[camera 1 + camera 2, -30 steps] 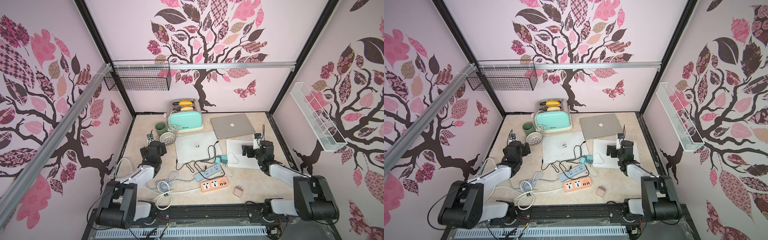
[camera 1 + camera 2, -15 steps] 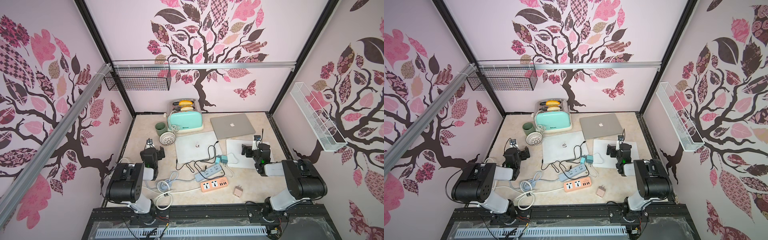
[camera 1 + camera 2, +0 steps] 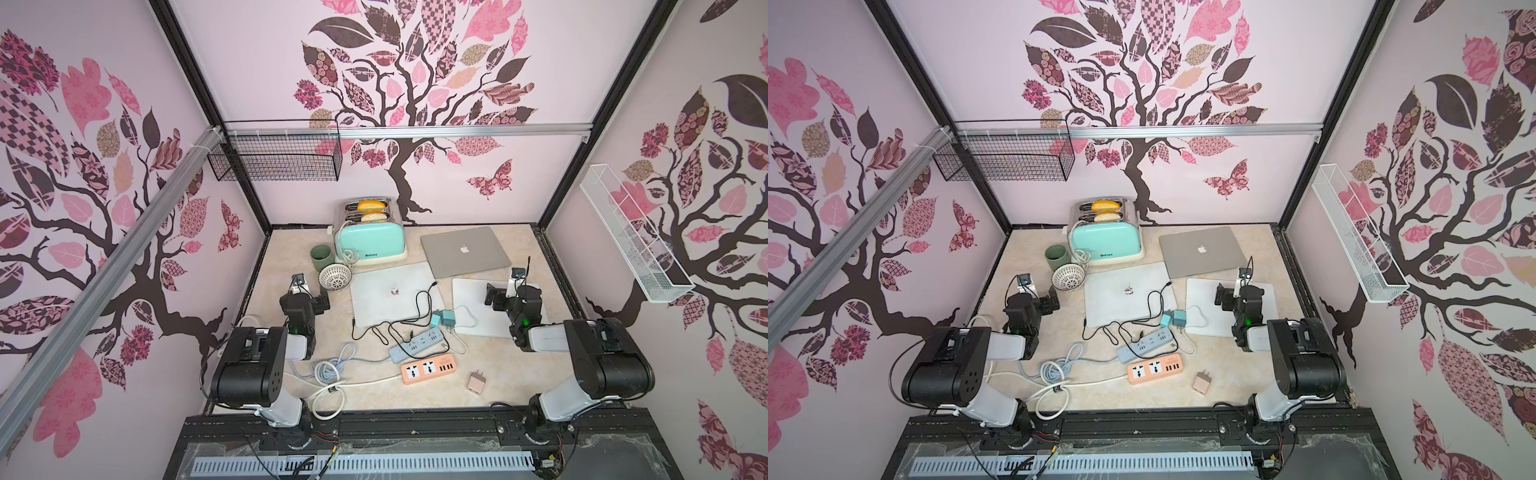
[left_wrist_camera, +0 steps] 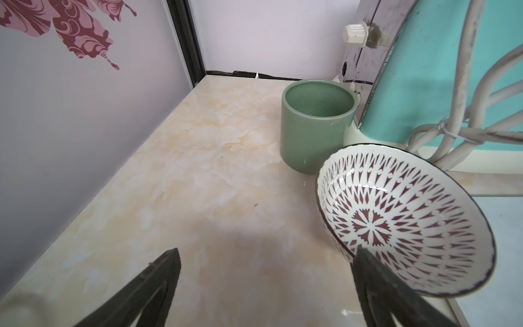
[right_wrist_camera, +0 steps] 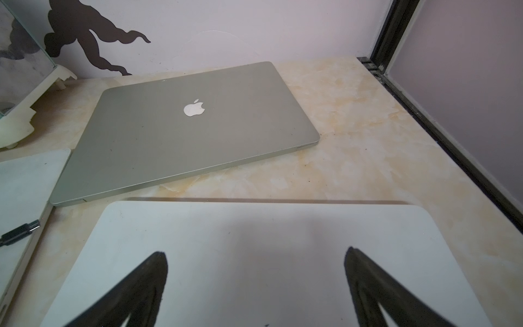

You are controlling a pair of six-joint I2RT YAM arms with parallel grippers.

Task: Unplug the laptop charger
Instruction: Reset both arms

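1. Pink walls with tree decals box in a marble-look table (image 3: 498, 374).
2. An Apple logo marks the grey laptop (image 3: 465, 251) at 1 o'clock. The label on the teal toaster (image 3: 370, 245) at 12 o'clock is too small to read.
3. The laptop charger (image 3: 448, 318), a teal brick, stands at the far end of the power strip (image 3: 417, 343), centre. Its prongs are hidden.
4. The toaster's slots hold two bread pieces (image 3: 371, 205). The green cup (image 4: 317, 124) and patterned bowl (image 4: 402, 220) are empty.
5. The left claw (image 4: 267, 252), at 9 o'clock, and the right claw (image 5: 256, 252), at 3 o'clock over a white laptop (image 5: 254, 226), are spread, holding nothing.

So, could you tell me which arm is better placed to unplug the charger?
Right: the right pincer hovers open over the white laptop beside the teal charger; the left pincer sits farther off, by the bowl.
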